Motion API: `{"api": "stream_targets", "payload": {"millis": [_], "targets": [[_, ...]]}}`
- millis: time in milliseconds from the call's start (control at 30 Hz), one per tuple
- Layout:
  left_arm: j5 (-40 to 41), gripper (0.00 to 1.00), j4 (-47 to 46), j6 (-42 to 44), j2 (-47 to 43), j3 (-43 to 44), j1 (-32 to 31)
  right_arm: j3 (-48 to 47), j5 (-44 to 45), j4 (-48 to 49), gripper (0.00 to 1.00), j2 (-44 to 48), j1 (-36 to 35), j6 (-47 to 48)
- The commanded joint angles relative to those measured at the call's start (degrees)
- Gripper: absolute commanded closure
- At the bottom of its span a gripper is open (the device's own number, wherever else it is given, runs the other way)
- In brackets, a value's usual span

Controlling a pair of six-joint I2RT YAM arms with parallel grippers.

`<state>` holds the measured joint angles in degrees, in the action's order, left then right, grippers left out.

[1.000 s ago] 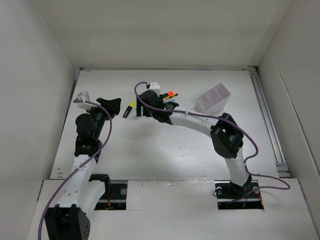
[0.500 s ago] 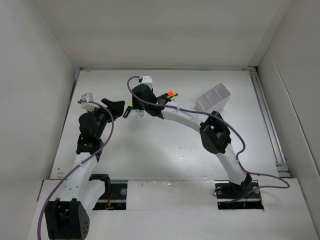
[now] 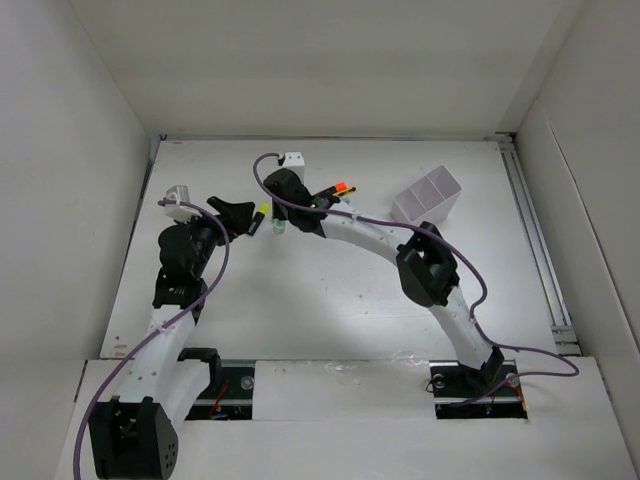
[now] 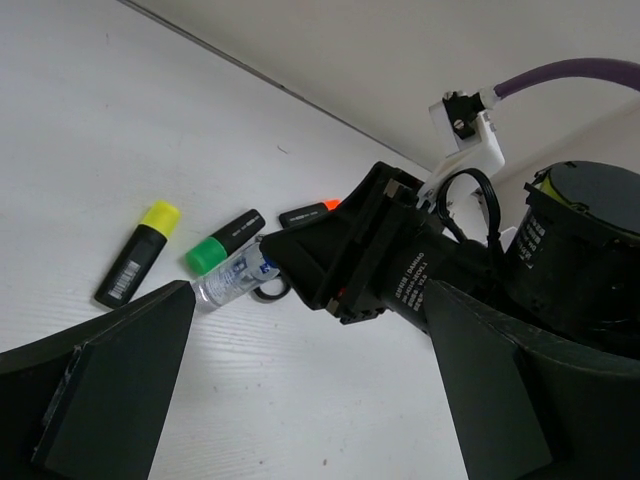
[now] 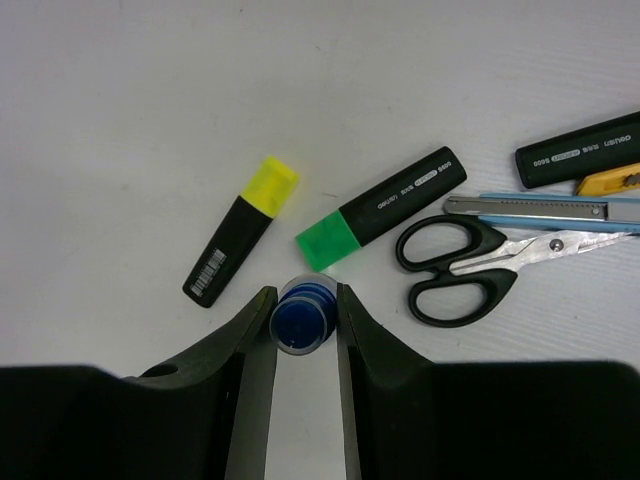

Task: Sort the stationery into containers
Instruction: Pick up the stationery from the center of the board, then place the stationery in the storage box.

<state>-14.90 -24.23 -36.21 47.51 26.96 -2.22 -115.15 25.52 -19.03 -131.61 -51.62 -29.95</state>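
Illegible white print on green-capped marker (image 5: 385, 208)

A white table (image 3: 300, 300) sits boxed in by plain white walls (image 3: 320, 70) at the back and both sides, a metal rail (image 3: 537, 240) along its right edge, evenly lit

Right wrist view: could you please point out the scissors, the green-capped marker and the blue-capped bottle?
scissors (image 5: 515, 258), right wrist view, where the black handles meet the blades
green-capped marker (image 5: 385, 208), right wrist view, on the black barrel
blue-capped bottle (image 5: 303, 318), right wrist view, on the blue cap
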Motion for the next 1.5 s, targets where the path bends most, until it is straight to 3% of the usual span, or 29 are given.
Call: {"api": "stream_targets", "payload": {"millis": [0,167,433,600,800,933,1167,1467], "targets": [[-0.9,0.00,-2.7,0.3,-0.9,0.5,-0.2,-0.7,1.1,0.7,0.75,0.8,0.1,0.4],[-0.9,0.00,-2.7,0.3,-0.9,0.5,-0.2,0.7,1.1,1.9,1.00,4.0,0.1,-0.8],[-3.8,0.00,-4.4,2.0,0.2,1.1,-1.6,8.5,3.7,4.2,1.00,17.8,4.2,-3.0],[-7.6,0.00,-6.0,4.1,3.8,3.9,-6.0,15.9,3.7,2.9,1.00,27.2,17.1,-8.4],[-9.0,0.00,-6.6,4.1,5.8,3.9,-6.0,24.3,5.9,1.3,1.00,35.4,33.2,-17.7],[-11.8,0.00,-7.9,3.5,8.3,4.4,-6.0,26.5,6.7,0.1,1.00,38.0,39.7,-20.7],[-15.4,0.00,-9.5,2.5,11.4,4.9,-6.0,26.9,7.9,-0.7,1.00,39.3,43.7,-21.5],[-15.4,0.00,-9.5,2.5,10.3,4.4,-6.0,29.9,8.9,-0.7,1.00,39.2,43.7,-20.9]]}}
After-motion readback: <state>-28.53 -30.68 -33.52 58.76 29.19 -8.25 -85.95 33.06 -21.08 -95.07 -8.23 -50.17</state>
